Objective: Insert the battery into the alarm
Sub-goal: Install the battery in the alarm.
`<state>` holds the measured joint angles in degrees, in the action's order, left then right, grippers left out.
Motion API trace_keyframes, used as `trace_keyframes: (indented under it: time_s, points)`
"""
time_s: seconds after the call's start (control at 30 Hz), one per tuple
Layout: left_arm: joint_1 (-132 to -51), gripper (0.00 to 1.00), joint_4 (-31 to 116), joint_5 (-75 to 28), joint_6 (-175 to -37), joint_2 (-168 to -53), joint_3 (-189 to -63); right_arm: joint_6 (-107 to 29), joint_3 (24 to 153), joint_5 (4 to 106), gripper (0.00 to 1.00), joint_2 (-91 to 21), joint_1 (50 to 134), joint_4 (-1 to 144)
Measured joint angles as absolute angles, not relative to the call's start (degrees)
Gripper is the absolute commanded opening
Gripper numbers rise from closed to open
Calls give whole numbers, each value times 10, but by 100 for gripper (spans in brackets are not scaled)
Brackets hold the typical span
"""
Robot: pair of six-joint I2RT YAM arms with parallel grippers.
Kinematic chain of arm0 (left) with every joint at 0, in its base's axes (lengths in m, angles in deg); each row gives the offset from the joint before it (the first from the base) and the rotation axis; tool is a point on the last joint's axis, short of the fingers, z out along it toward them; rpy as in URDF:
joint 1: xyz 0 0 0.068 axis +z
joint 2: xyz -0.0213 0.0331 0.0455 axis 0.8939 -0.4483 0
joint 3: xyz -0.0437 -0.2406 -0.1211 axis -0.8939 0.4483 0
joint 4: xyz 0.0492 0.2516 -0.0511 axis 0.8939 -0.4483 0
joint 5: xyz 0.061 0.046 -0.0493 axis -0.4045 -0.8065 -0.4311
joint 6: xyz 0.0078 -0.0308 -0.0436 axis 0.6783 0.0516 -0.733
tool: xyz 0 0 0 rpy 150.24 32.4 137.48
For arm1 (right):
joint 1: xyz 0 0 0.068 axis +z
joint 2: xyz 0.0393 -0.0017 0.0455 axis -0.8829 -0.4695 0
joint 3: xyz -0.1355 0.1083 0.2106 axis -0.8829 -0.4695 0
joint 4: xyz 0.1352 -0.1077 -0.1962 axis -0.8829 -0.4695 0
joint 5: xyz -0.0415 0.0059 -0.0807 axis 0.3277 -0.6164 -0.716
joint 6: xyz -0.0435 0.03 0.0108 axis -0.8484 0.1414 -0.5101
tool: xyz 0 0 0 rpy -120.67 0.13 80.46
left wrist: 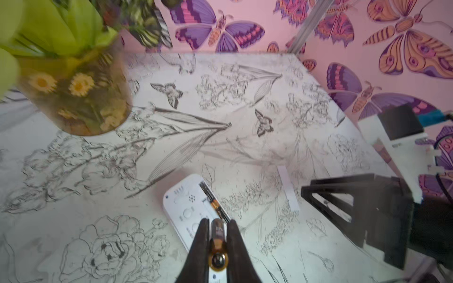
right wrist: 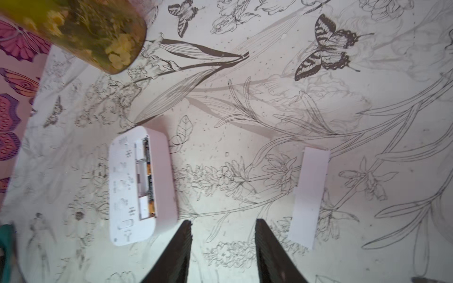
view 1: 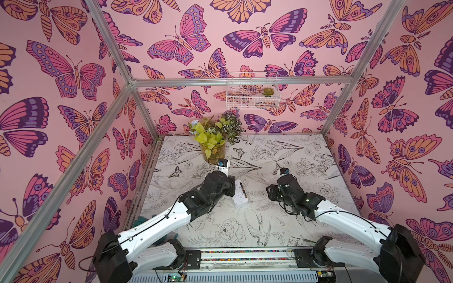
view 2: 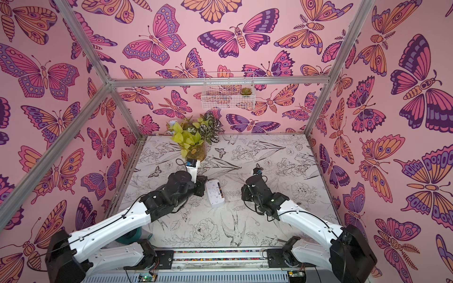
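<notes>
My left gripper (left wrist: 218, 223), hidden under its wrist in both top views, is clamped on a brown battery (left wrist: 217, 236) held well above the table; the battery's lettering is too blurred to read. The white alarm lies back-up on the table (right wrist: 269, 73), its slot open with cells (right wrist: 149, 169) inside. Right of it, seen only by the wrist cameras, lies a white cover strip (right wrist: 308, 196). My right gripper (right wrist: 223, 221) has its jaws apart, empty.

Bright, soft, even light casts only faint shadows on the table (view 1: 282, 156). Both top views bulge at the edges. The wrist views look smeared, and the vase (left wrist: 81, 98) is out of focus.
</notes>
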<state>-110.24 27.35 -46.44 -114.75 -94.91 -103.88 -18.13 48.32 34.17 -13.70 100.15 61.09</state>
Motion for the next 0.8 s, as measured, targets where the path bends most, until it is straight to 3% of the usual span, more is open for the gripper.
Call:
trace_keyframes:
  time_s: [0.2,0.37,0.8]
  points:
    - [-1094,0,217,-390,-1171,-1102,-1123,-223,466,383,37,-170,994,670]
    - [-1089,0,193,-369,-1181,-1195,-1168,-234,442,388,38,-187,994,688]
    - [-1081,0,177,-392,-1200,-1231,-1185,-235,433,423,38,-213,994,745]
